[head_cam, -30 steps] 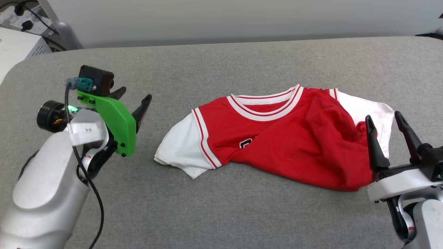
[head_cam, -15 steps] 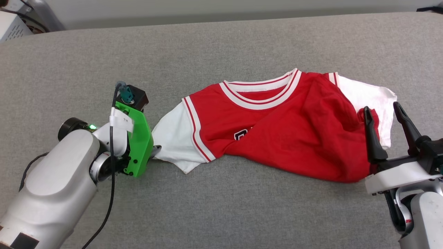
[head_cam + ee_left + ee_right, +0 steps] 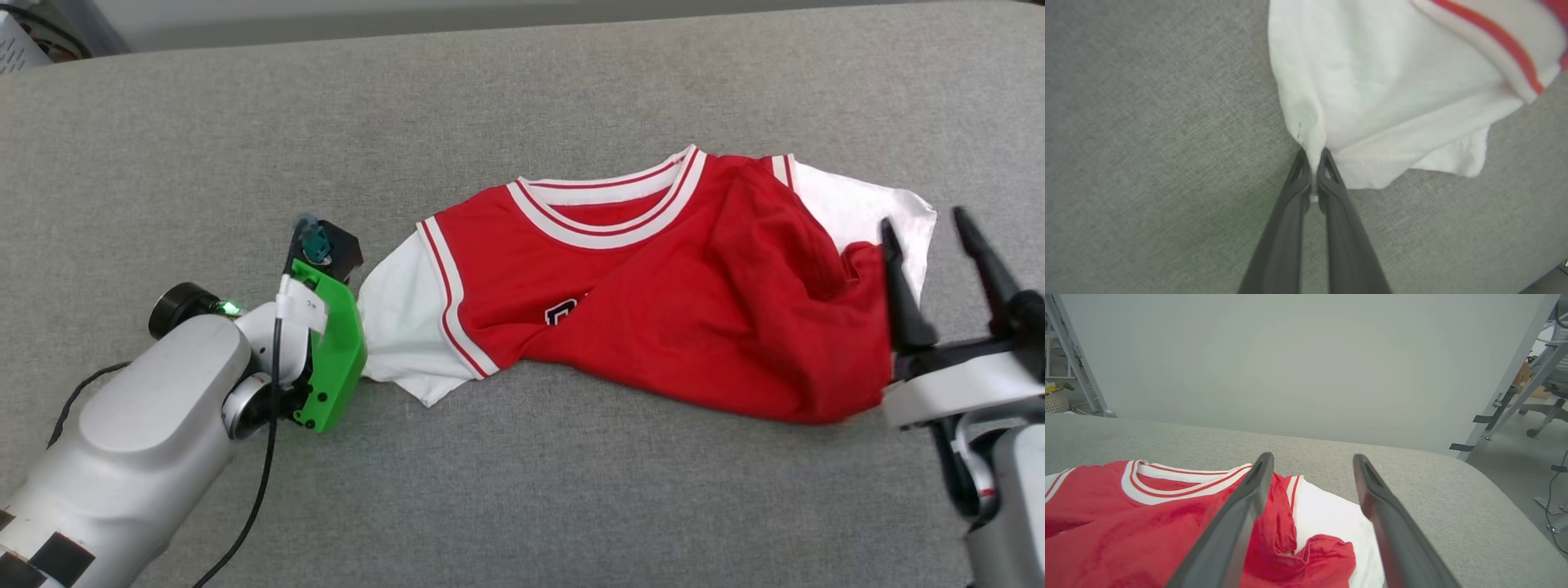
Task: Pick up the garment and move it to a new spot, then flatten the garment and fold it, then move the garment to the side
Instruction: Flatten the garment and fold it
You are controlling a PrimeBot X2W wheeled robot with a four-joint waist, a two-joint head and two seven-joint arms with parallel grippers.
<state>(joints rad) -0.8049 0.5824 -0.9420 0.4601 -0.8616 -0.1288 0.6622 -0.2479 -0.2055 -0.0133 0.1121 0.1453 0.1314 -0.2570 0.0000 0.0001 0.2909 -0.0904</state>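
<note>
The garment (image 3: pixel 653 302), a red jersey with white sleeves and striped trim, lies crumpled on the grey table, its hem folded up over the black lettering. My left gripper (image 3: pixel 1312 161) is shut on the edge of the garment's white left sleeve (image 3: pixel 1384 102); in the head view the green wrist mount (image 3: pixel 335 359) hides those fingers. My right gripper (image 3: pixel 931 237) hovers open over the garment's right sleeve (image 3: pixel 857 208), its fingers (image 3: pixel 1249 498) spread above the red cloth (image 3: pixel 1147 522) with nothing between them.
The grey fabric-covered table (image 3: pixel 522 98) stretches wide around the garment, with bare room at the back and front. A pale wall (image 3: pixel 1290 355) stands behind it. Beyond the table's right end are a metal frame (image 3: pixel 1506 392) and an office chair (image 3: pixel 1547 408).
My left gripper swung down from the left to the white sleeve's edge and shut on it. The right gripper shifted slightly up and right. The head camera tilted, so the whole picture moved.
</note>
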